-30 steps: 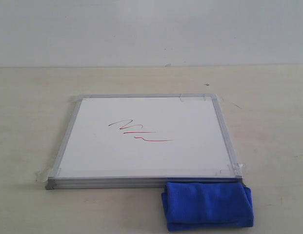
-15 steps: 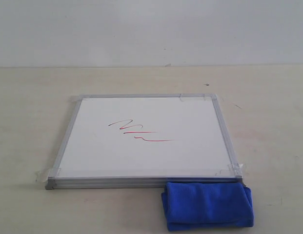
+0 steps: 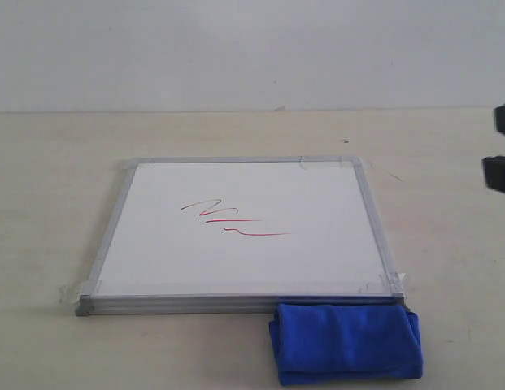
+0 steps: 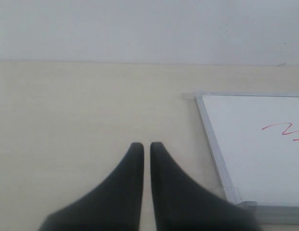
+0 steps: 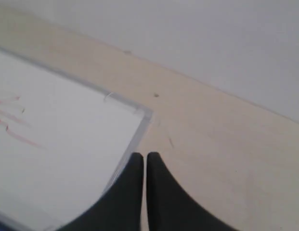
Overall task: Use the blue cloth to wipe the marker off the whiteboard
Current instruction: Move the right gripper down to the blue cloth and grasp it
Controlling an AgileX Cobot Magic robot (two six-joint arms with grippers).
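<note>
the blue cloth (image 3: 346,341) lies folded, touching the whiteboard (image 3: 317,203) frame. the marker (image 3: 232,219) is a thin red underlined zigzag. left gripper (image 4: 146,145) and right gripper (image 5: 145,155) sit closed, empty.

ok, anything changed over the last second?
The right arm has come into the exterior view at its right edge; it was out of shot before. Nothing has been taken hold of or let go. The whiteboard, the red marker lines and the blue cloth have not moved.
</note>
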